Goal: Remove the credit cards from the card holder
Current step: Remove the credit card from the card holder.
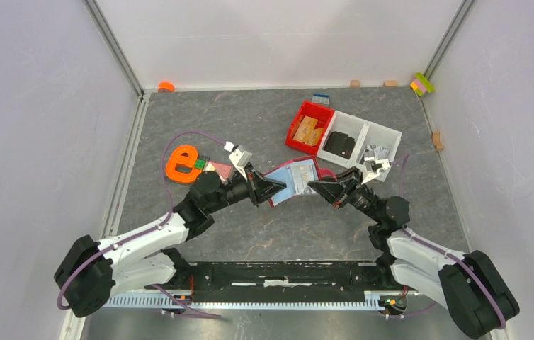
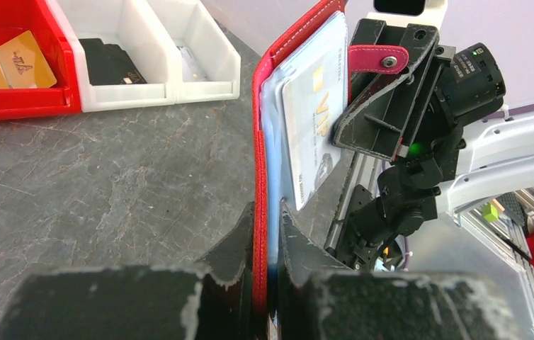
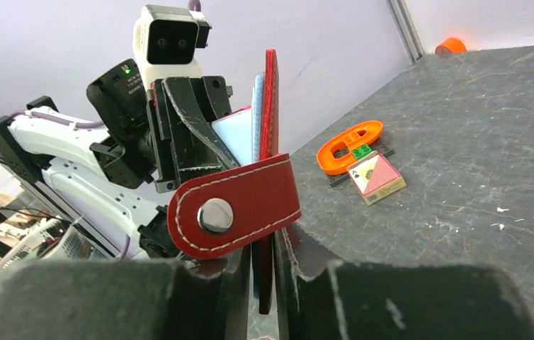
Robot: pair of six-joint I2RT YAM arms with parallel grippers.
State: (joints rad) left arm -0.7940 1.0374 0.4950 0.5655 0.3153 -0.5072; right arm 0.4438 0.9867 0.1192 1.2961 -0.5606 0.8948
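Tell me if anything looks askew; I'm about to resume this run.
The card holder is off the table, pinched on edge between both arms' jaws. Its pale VIP credit card sits tilted, apparently sticking partly out.

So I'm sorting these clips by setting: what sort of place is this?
Most likely a lab test cell for robot handling, not a home or shop: plain pale walls box in a grey tabletop, a black mounting rail runs along its near edge, and sorting bins hold cards.
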